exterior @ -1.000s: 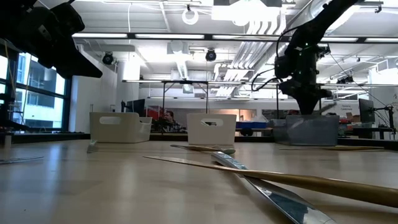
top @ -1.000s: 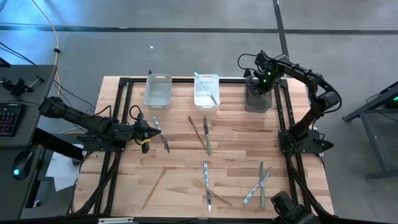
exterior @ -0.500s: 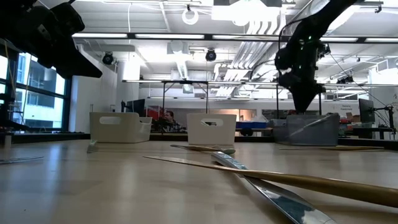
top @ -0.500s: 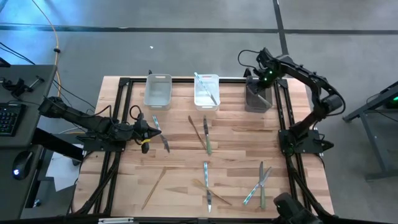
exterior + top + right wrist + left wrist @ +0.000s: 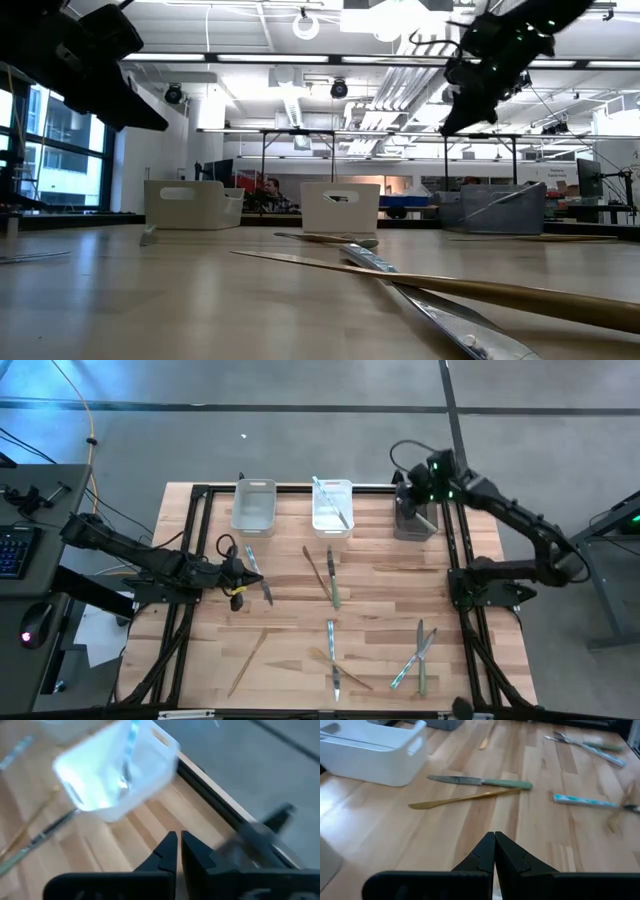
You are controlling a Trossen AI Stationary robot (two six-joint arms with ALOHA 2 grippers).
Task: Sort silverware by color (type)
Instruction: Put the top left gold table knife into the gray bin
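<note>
Right hand (image 5: 428,478) lifted off grey bin (image 5: 415,518), fingers together | left hand (image 5: 243,568) together | bin contents unclear

I see a grey floor (image 5: 300,420), ceiling strip lights (image 5: 250,58), exposed ducts (image 5: 420,70), and a window (image 5: 60,165) at left.

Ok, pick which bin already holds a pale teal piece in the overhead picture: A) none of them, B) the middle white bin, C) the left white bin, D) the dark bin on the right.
B: a pale teal piece lies slanted inside the middle white bin, while the left white bin shows nothing in it.
</note>
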